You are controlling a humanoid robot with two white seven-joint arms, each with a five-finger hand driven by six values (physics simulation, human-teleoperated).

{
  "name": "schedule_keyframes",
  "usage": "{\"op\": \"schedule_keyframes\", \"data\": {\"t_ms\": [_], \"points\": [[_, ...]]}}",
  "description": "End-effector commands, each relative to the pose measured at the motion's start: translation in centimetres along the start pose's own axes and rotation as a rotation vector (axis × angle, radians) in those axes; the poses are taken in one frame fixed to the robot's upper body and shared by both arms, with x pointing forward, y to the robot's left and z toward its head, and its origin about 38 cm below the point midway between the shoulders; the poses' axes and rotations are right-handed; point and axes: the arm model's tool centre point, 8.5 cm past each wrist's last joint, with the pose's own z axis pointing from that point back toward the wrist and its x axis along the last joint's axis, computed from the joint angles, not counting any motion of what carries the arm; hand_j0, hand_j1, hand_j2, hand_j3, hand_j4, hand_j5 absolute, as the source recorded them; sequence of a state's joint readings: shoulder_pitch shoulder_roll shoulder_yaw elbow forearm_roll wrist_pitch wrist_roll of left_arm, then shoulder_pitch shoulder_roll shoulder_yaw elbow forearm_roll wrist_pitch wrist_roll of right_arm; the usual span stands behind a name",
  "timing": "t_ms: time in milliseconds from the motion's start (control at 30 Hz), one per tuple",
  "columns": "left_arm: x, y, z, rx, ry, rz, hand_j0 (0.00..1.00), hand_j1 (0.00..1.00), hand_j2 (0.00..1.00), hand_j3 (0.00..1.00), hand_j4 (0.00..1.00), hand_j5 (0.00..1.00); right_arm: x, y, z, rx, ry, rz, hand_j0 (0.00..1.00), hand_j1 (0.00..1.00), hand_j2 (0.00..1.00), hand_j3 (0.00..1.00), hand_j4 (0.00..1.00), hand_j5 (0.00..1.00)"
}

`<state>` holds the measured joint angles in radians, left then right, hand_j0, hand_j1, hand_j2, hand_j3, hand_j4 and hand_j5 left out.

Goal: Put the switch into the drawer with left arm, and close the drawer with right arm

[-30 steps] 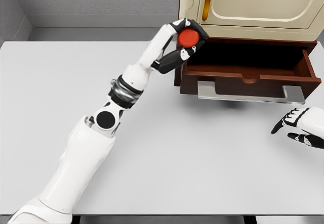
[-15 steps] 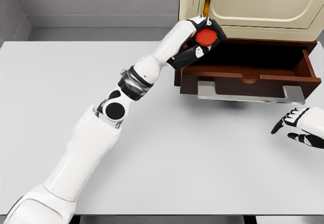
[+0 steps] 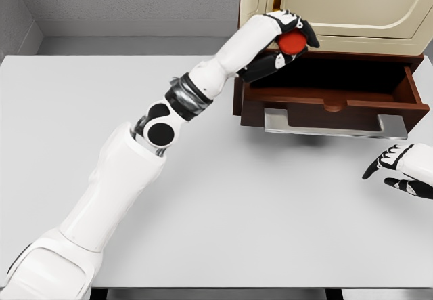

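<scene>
- While the white seven-joint left arm is traced from the lower left corner across the pale grey counter (image 3: pixel 223 198), it is seen stretched up and to the right, with its black elbow joint raised over the counter's middle.
- Compared with the pictures from a second and half a second ago, the left hand (image 3: pixel 287 39) has been carried rightward: it was at the drawer's left front corner, and it is now held above the left part of the open cavity, just under the cream cabinet (image 3: pixel 338 5).
- From this shift it is judged that the carry is nearly finished and that only lowering and release are left for the left arm.
- The left hand is clenched around the round red switch (image 3: pixel 293 42); the black-tipped fingers are wrapped over its top and side, and the red face is left showing between them.
- The switch is thus held in the air over the dark brown wooden drawer (image 3: pixel 331 97), not yet laid inside; whether it touches the cabinet edge cannot be told.
- The drawer is pulled fully out, its silver bar handle (image 3: pixel 335 125) facing the robot.
- At the right edge, the right hand (image 3: pixel 404 168) is seen low over the counter, well apart from the handle, fingers loosely spread and nothing held; it has not moved across the three pictures, so closing has not been begun.
</scene>
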<state>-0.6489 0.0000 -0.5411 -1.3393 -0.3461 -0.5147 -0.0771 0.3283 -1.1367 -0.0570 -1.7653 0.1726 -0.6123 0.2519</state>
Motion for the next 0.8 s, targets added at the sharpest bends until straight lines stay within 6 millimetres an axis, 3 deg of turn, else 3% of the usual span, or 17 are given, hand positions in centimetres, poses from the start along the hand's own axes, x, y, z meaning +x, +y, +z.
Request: {"op": "schedule_keyframes", "data": {"t_ms": [0,200,433,767], "points": [[-0.2,-0.2,0.1,-0.007,0.008,0.001,0.38,0.38,0.38,0.38,0.38,0.38,0.0,-0.1,0.0,-0.003,0.0,-0.005,0.57,0.57,0.57,0.57,0.57,0.57],[-0.3,0.4,-0.8,-0.018,0.001,-0.031,0.38,0.38,0.38,0.38,0.38,0.38,0.0,-0.1,0.0,-0.003,0.0,-0.005,0.57,0.57,0.57,0.57,0.57,0.57],[-0.1,0.5,-1.1,-0.033,-0.005,-0.064,0.63,0.63,0.63,0.63,0.63,0.63,0.0,-0.1,0.0,-0.004,0.0,-0.004,0.57,0.57,0.57,0.57,0.57,0.57],[0.1,0.5,-1.2,-0.034,-0.013,-0.066,0.63,0.63,0.63,0.63,0.63,0.63,0.0,-0.1,0.0,-0.003,0.001,-0.003,0.57,0.57,0.57,0.57,0.57,0.57]]}}
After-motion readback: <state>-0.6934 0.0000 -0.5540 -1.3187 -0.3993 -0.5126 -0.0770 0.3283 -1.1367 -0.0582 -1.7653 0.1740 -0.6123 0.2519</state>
